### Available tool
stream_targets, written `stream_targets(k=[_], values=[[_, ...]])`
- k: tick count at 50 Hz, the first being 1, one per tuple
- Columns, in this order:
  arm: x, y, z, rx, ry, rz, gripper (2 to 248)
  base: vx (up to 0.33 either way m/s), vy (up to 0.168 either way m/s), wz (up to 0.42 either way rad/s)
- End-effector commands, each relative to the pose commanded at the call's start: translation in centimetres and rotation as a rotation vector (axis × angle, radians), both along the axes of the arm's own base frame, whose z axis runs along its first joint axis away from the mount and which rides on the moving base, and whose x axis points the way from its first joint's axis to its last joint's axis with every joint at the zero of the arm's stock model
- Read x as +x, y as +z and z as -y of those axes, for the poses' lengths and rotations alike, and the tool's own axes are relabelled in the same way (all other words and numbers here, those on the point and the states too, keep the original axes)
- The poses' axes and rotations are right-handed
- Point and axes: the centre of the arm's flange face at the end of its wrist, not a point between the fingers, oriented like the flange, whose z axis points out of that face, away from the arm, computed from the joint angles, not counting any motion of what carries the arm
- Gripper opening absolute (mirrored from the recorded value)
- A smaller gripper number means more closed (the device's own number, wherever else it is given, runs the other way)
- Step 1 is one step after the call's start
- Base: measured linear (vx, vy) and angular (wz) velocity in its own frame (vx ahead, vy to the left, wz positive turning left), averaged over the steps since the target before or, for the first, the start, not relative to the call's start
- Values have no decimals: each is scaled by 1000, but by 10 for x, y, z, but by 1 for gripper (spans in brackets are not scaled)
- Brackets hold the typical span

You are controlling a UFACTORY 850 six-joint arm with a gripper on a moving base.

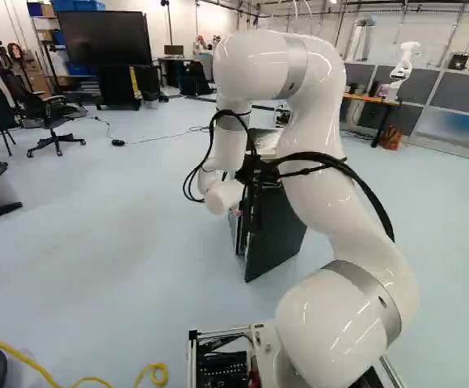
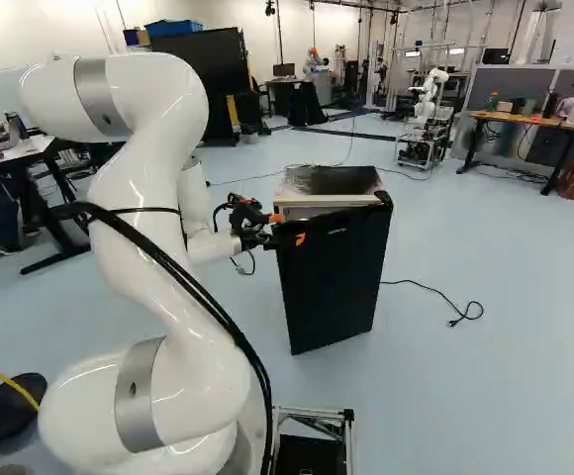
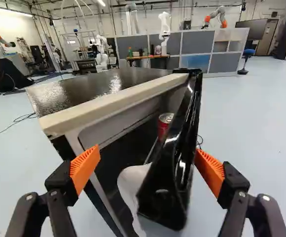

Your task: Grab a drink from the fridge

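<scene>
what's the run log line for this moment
gripper open | fridge door ajar, its edge between the fingers | red can visible inside, not yet grabbed

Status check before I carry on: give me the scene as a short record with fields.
appliance: small fridge with glossy black top and cream front trim
access: its glossy black door, partly open
drink: red metal can, visible through the door gap
tool: black hand with two orange-padded fingers, spread open, gripping nothing
next: probably open the door wider before reaching in
</scene>
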Motion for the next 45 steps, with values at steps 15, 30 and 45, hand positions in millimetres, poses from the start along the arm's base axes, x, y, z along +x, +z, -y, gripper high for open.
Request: stream_targets(k=[15,30,45], values=[[-29,3,14,-11,-20,-35,247,0,0,0],[-58,5,28,-22,-46,-70,247,0,0,0],[-88,8,42,-34,-76,-103,247,0,0,0]])
